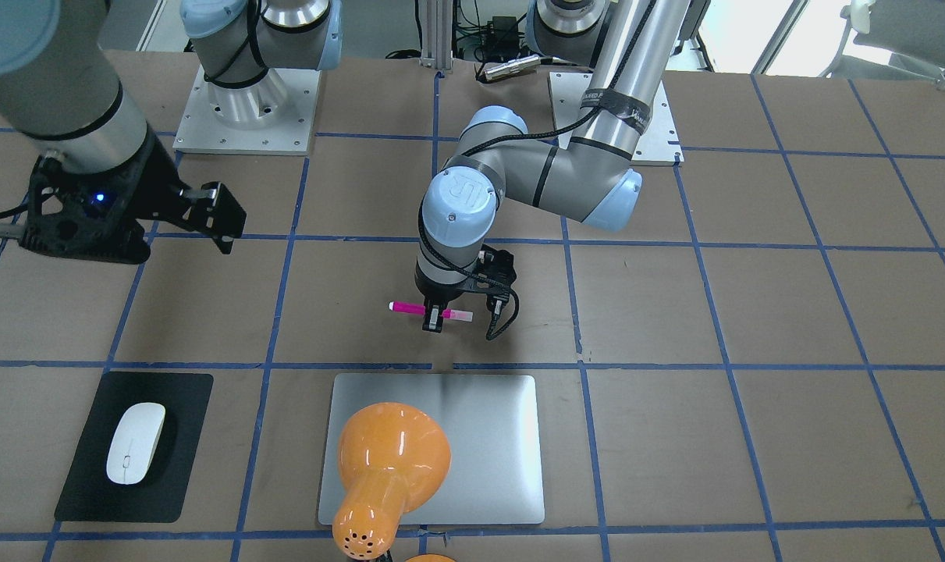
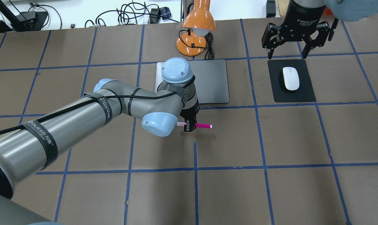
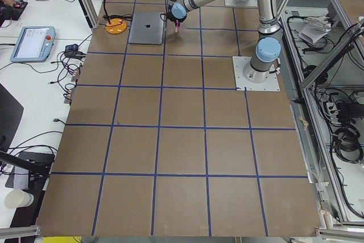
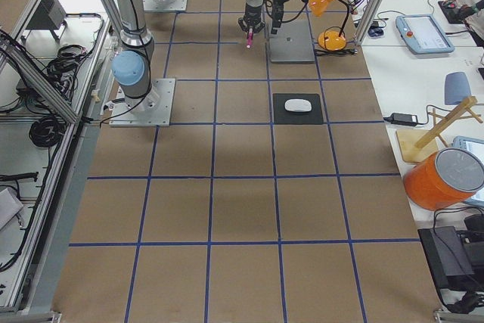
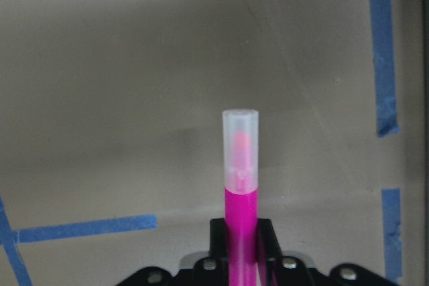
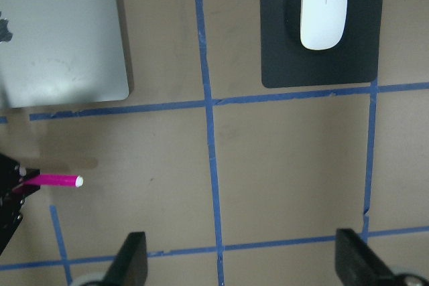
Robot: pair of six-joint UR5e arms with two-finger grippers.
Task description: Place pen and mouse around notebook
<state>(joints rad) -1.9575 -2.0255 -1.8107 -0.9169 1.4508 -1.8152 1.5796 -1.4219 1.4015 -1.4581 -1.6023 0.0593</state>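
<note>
My left gripper is shut on the magenta pen near its middle and holds it level, just above the brown table, on the robot's side of the silver-grey notebook. The left wrist view shows the pen with its pale cap pointing away from the fingers. The white mouse lies on a black mat to the right of the notebook. Beyond the mat's far edge my right gripper hangs open with nothing in it, and its wrist view looks down on the mouse.
An orange desk lamp stands at the notebook's far edge, and its shade overhangs the notebook in the front-facing view. Cables run along the table's far side. Blue tape lines grid the brown table.
</note>
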